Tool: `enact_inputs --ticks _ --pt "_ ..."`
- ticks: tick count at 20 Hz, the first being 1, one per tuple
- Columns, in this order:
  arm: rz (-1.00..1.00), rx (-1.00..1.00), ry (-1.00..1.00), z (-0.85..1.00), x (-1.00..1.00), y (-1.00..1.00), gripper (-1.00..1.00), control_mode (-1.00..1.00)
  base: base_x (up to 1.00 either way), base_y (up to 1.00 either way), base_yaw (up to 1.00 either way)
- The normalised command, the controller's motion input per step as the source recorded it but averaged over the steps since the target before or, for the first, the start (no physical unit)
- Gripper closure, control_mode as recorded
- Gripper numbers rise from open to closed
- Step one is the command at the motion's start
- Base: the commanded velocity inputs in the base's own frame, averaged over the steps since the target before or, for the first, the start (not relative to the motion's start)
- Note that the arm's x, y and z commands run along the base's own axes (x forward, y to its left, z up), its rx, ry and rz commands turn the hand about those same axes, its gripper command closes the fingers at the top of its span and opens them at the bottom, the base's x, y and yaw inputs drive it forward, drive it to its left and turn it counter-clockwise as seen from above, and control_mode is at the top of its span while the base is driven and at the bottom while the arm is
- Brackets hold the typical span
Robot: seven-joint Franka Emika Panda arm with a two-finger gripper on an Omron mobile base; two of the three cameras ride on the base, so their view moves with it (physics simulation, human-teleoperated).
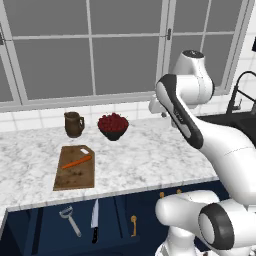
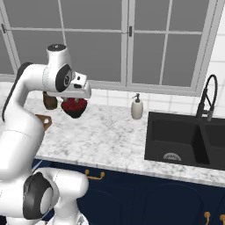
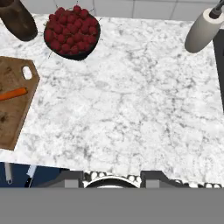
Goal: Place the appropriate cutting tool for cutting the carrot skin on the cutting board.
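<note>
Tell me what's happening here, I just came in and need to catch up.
The robot arm is raised over the marble counter, and its gripper holds nothing. The carrot lies on the cutting board. The peeler sits untouched beside the knife in the open drawer below.

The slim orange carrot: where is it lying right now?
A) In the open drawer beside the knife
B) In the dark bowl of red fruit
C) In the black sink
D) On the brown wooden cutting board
D: the slim orange carrot lies on the brown wooden cutting board, on the marble counter above the drawer that holds the grey peeler.
</note>
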Motion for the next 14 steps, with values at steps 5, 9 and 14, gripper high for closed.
enact_inputs --ticks 5,9,14 --pt "0.00 0.01 -0.03 -0.06 -0.63 -0.01 -1.00 -1.00 0.00 0.00 0.00" --pt "0.00 0.01 0.19 -0.90 -1.00 0.43 -1.00 -1.00 0.00 0.00 0.00" --pt "-0.01 0.01 0.32 -0.80 -0.59 0.72 -1.00 -1.00 0.00 0.00 0.00"
